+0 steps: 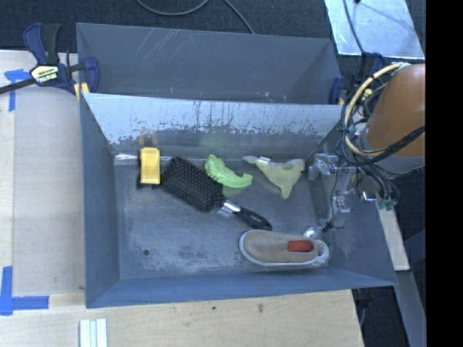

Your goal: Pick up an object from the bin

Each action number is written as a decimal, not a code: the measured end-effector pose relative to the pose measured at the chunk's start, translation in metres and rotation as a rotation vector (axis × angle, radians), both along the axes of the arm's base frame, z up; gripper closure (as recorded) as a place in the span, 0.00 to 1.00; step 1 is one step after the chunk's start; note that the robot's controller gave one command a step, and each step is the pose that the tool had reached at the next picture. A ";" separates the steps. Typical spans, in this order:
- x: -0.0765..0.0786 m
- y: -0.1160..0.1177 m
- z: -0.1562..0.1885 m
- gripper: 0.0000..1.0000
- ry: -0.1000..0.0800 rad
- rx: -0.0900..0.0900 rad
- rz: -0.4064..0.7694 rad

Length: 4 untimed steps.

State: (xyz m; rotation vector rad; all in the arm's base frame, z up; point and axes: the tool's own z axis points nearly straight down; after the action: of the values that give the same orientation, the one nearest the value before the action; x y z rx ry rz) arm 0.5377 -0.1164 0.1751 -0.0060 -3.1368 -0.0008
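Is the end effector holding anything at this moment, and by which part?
Cannot be told. The end effector is down at the right end of the flat grey shoe with a red patch, but no grip on it shows.

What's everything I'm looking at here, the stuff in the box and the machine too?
bin: 1, grey metal, holds all the things below
block: 1, yellow, back left of the floor
hairbrush: 1, black, middle, handle towards the front right
curved piece: 1, bright green, back middle, beside the brush head
pale piece: 1, pale yellow-green, back right
shoe: 1, grey with a red patch inside, front right
arm: 1, orange cover with cables, right side
gripper: 1, silver, at the shoe's right end
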 end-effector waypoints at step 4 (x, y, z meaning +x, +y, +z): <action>-0.044 0.058 -0.098 0.00 -0.019 -0.002 0.051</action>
State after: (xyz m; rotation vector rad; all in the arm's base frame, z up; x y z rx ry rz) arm 0.4934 -0.0580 0.0767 0.0738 -3.1546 0.0023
